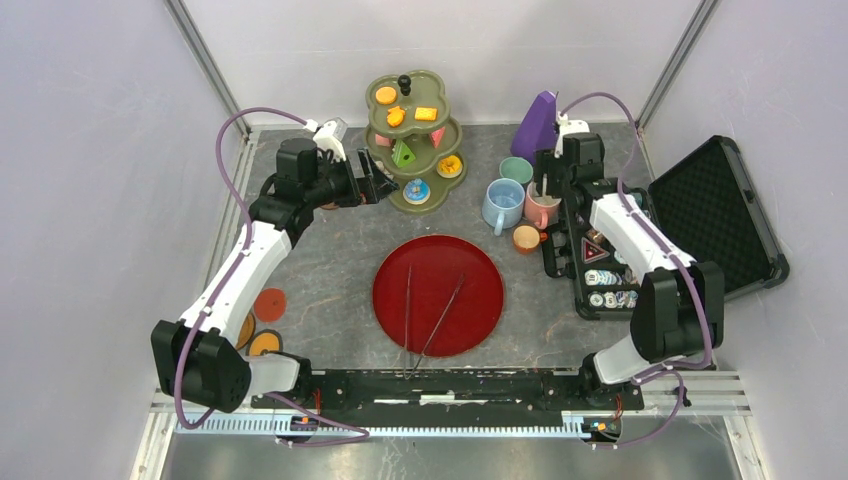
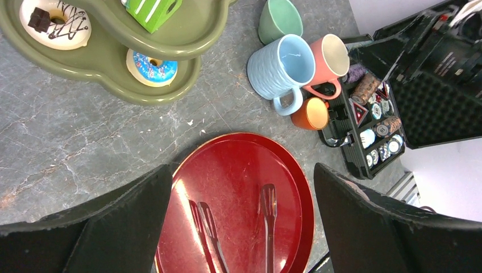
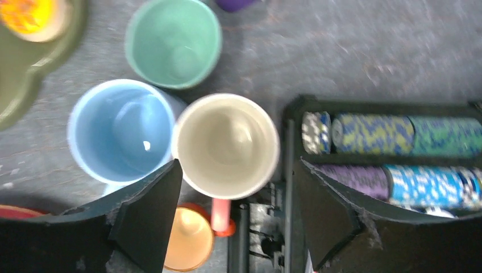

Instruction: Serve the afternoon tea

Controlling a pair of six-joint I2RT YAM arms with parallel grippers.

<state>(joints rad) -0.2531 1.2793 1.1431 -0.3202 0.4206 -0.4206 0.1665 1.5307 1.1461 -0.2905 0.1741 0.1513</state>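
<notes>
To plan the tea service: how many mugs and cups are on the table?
4, clustered beside the black case: green mug farthest back, blue mug and pink mug side by side, orange cup in front. None seems hidden.

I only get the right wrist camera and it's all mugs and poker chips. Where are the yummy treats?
Observer: On a green tiered stand, left of the blue mug; orange biscuits sit on its top tier.
Operator: Is there somewhere to serve them?
Observer: A red plate lies mid-table, with two pairs of tongs resting on it.
Operator: What's happening on the left side?
Observer: The left tool is open and empty, beside the stand's bottom tier.
</notes>
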